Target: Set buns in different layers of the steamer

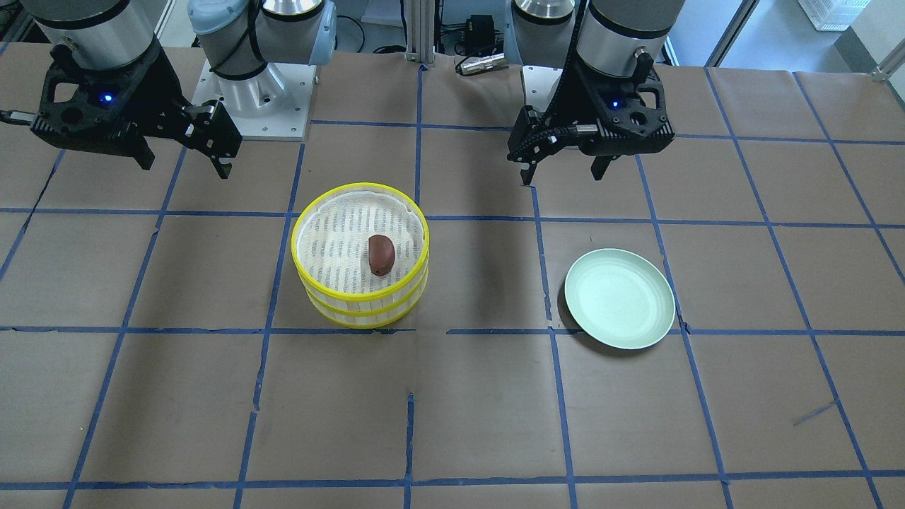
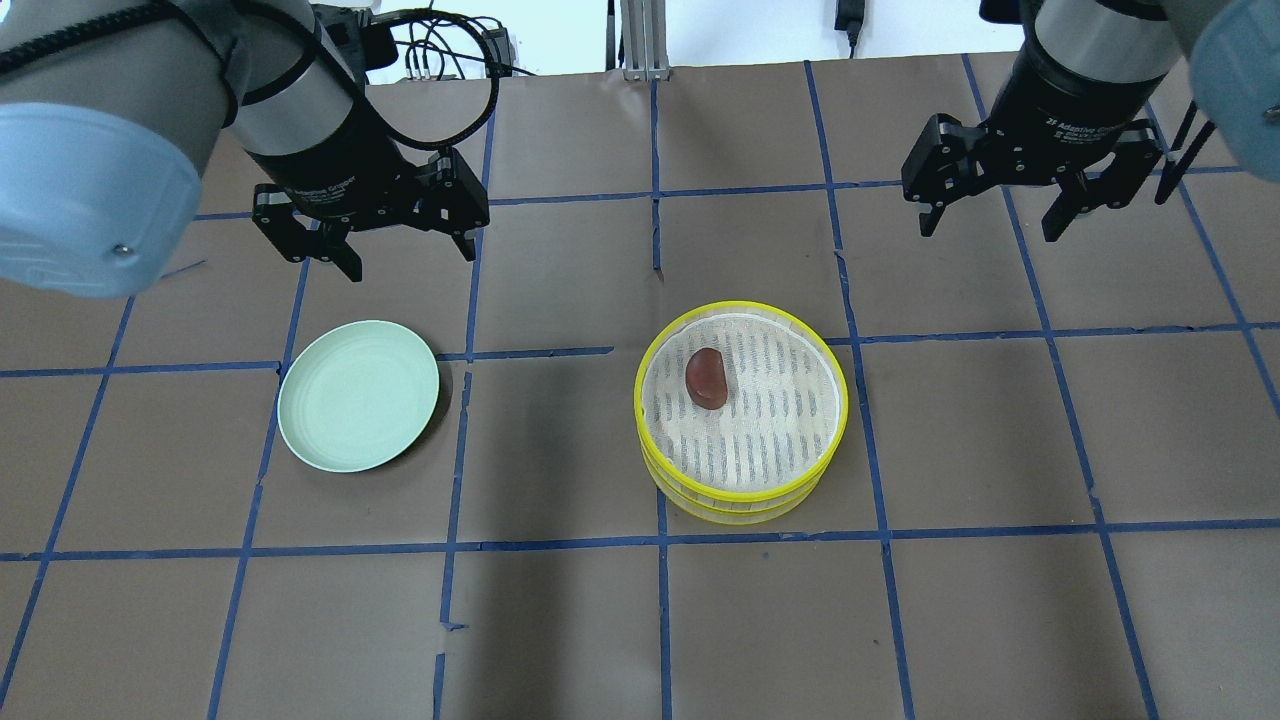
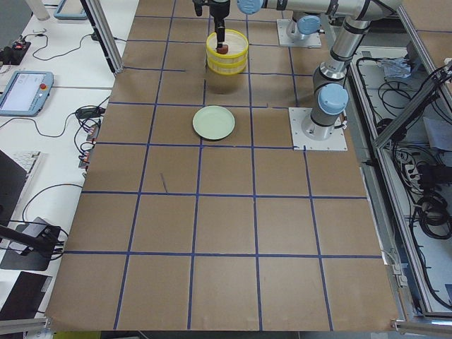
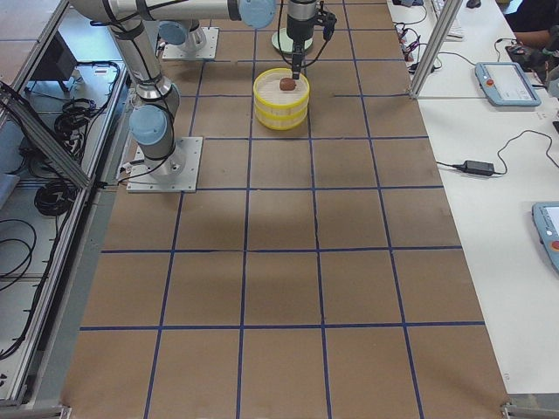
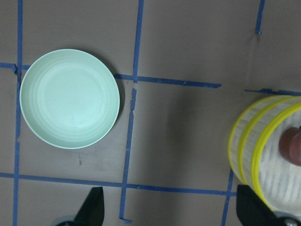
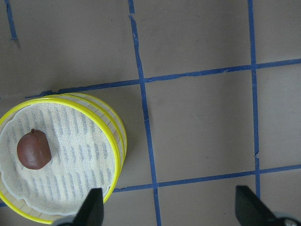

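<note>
Brown-paper counter point(image 2: 640, 620) w/ blue tape grid: two steamer layers point(image 1: 364, 302) stacked just right of centre, dark brown bun point(image 2: 707, 378) lying in the top one, pale green plate point(image 2: 358, 409) well apart to the left. Left tool point(image 2: 409, 260) hangs over the far side beyond the plate, fingers spread, holding nothing. Right tool point(image 2: 988, 230) is likewise spread & empty, far-right of the steamer.

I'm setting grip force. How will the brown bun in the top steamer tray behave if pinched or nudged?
The brown bun is a smooth rounded oval, so it may roll or pivot if nudged. It looks small, probably light. The raised rim of the top tray would likely stop it.
</note>
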Controlling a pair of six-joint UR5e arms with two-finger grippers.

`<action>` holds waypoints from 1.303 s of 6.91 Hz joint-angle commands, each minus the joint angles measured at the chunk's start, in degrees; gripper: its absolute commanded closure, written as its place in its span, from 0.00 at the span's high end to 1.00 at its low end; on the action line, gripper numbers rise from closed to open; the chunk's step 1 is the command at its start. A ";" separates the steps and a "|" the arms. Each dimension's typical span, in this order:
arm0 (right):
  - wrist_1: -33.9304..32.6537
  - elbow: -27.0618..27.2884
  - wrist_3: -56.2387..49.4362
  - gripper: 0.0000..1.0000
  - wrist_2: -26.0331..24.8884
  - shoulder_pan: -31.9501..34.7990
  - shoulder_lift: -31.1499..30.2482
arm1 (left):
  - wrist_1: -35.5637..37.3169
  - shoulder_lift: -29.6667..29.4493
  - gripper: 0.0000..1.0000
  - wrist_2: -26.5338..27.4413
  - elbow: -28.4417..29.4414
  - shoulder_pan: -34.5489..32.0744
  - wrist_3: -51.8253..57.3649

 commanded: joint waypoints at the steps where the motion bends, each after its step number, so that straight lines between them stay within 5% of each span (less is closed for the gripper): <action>1: -1.48 0.16 0.40 1.00 0.35 -0.07 0.00 | -5.33 -1.75 0.90 0.38 4.80 0.15 5.08; 3: -1.48 -0.10 0.49 1.00 3.07 -0.07 0.00 | -15.65 -4.57 0.93 2.22 13.43 4.78 13.04; 6: -1.31 -0.11 0.49 1.00 3.16 -0.07 0.00 | -6.54 -2.90 0.87 7.05 6.16 4.81 12.79; 9: -1.39 -0.11 0.58 1.00 3.25 0.02 0.00 | -6.89 -2.28 1.00 6.20 4.31 4.28 12.35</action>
